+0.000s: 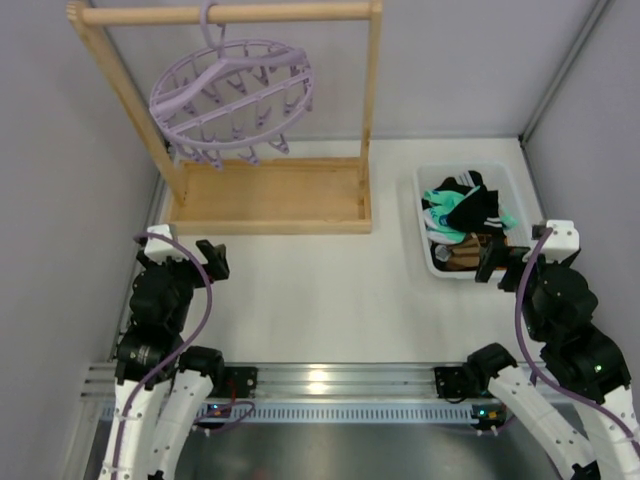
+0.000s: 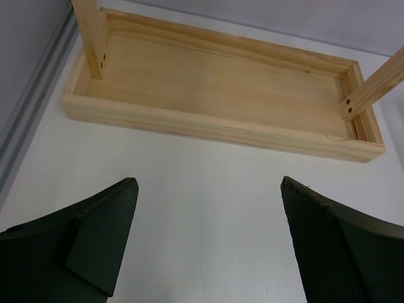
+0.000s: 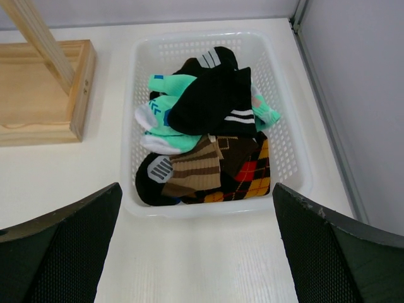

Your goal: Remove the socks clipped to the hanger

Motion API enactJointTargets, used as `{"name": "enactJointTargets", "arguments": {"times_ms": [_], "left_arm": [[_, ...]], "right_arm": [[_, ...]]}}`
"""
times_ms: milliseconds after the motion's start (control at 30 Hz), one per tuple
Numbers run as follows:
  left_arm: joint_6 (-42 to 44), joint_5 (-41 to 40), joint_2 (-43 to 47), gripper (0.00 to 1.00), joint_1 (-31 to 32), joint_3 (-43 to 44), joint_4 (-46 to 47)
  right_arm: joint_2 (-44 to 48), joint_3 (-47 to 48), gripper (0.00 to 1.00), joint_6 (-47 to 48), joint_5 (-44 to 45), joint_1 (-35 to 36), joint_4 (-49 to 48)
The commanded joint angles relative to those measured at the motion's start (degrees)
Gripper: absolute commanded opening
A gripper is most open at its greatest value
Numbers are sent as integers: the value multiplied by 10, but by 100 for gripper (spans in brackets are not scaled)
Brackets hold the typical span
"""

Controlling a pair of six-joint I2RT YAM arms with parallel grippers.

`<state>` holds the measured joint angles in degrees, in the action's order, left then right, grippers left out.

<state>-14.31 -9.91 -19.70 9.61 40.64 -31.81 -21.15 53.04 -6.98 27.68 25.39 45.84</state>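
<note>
The lilac round hanger [image 1: 232, 100] hangs by its hook from the wooden rack's top bar, its clips dangling with no socks on them. The socks [image 1: 463, 218] lie piled in a white basket [image 1: 507, 183] at the right; in the right wrist view the socks [image 3: 208, 126] are teal, black, brown-striped and argyle. My left gripper [image 1: 212, 258] is open and empty above the table, in front of the rack base; its wrist view shows the gripper [image 2: 208, 189] over bare table. My right gripper [image 1: 492, 262] is open and empty just before the basket's near rim [image 3: 214, 208].
The wooden rack has a tray-like base [image 1: 268, 195] and two uprights [image 1: 372, 90]. The base shows in the left wrist view [image 2: 221, 95]. Grey walls stand at the left, back and right.
</note>
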Motion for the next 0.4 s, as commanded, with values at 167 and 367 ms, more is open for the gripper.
{"name": "enactJointTargets", "arguments": {"times_ms": [167,367], "left_arm": [[12,2,0,98,2,1,28],[14,12,-7,98,2,2,29]], "right_arm": [[-1,18,99,2,17,9,10],[1,14,100,-2,19,9,5]]}}
